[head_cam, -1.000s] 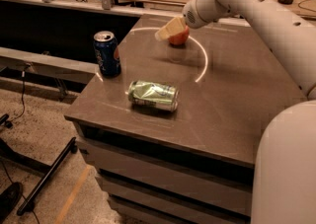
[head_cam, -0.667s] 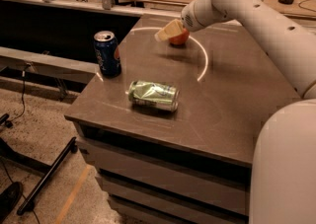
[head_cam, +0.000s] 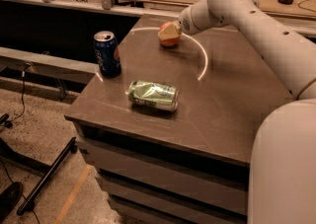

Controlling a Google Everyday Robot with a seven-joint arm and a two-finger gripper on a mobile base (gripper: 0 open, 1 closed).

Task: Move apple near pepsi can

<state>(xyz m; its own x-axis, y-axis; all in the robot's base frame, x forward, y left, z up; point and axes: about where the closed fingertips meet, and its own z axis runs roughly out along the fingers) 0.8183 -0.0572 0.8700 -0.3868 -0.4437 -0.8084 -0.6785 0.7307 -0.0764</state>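
The red-orange apple (head_cam: 171, 41) is at the far middle of the dark table (head_cam: 232, 99), inside a pale arc marked on the top. My gripper (head_cam: 169, 31) reaches in from the right and is closing on the apple, its cream fingers (head_cam: 168, 29) covering the apple's top and left side. The apple is at or just above the tabletop. The dark blue pepsi can (head_cam: 107, 54) stands upright near the table's left edge, about a can's height to the left of and nearer than the apple.
A dented green can (head_cam: 153, 95) lies on its side near the table's front, below the pepsi can and the apple. My white arm (head_cam: 256, 25) spans the right side. Desks with clutter stand behind; the floor drops off to the left.
My gripper has come down a little and begun to close on the apple. The two cans have not moved.
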